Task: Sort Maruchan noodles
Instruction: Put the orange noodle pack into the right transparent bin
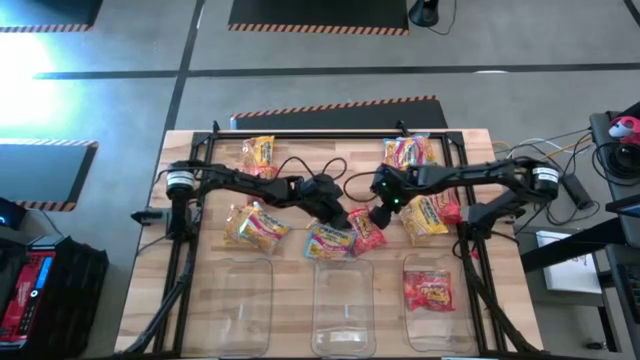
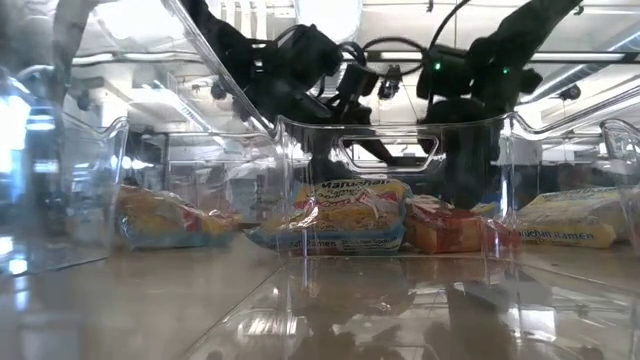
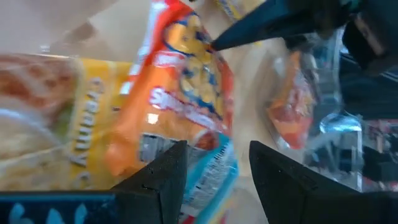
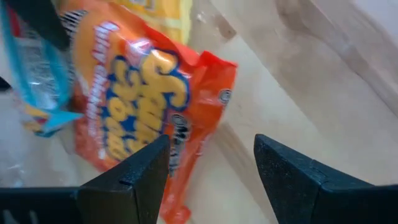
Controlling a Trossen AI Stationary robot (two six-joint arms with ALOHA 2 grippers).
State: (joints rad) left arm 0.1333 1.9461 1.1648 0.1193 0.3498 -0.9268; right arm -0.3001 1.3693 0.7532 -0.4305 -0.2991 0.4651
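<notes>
The right gripper [image 4: 211, 168] hangs with fingers spread wide above a red noodle packet [image 4: 149, 118] lying flat mid-table. Opposite, the left gripper [image 3: 214, 180] hovers open over neighbouring packets [image 3: 112, 137] behind the middle bin [image 1: 343, 300].

High view looks straight down, low view level through bins, both wrist views close over one red packet [image 4: 149, 124].

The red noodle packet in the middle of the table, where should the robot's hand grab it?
The red crinkly plastic noodle packet lies flat on the wooden table, so coming straight down from above probably works best. The right hand hovers open over it. Pinch the free edge away from the pale blue packet beside it, where the fingers can likely close on it alone.
</notes>
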